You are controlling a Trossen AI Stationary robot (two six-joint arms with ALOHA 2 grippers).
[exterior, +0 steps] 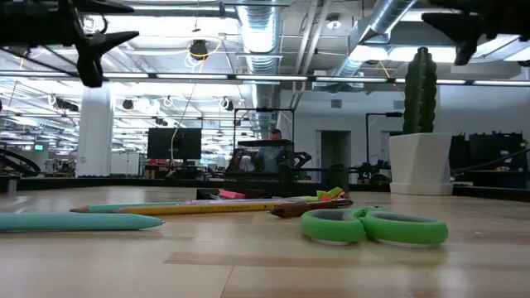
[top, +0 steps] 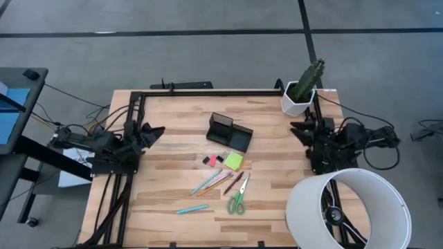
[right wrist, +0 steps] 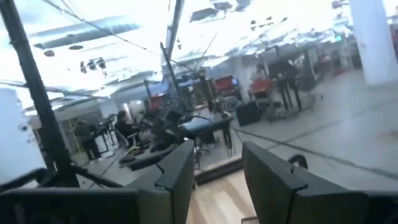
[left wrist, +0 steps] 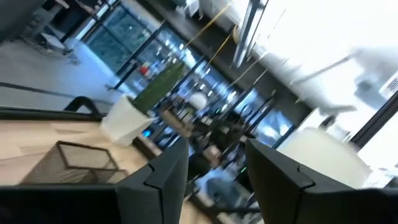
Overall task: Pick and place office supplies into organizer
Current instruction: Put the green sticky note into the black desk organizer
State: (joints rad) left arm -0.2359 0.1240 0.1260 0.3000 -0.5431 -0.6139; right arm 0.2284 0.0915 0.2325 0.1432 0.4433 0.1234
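I see a table (top: 277,194) of pale, matt wood strips. The organizer (left wrist: 81,163) looks like black wire mesh. The scissors (exterior: 373,225) have glossy green plastic handles. The sticky note pad (top: 233,161) is matt paper; the plant pot (exterior: 420,164) smooth and white.

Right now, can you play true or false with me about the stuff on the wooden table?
1. The green-handled scissors lie flat on the wooden table. True.
2. The lime-green sticky note pad is inside the black mesh organizer. False: it lies on the table just beside the organizer.
3. The left hand is holding a pen. False: its fingers are open with nothing between them, at the table's left edge.
4. The white pot with the green cactus stands at a far corner of the table, by the right arm. True.
5. The right hand is gripping the scissors. False: it is open and empty at the right edge.
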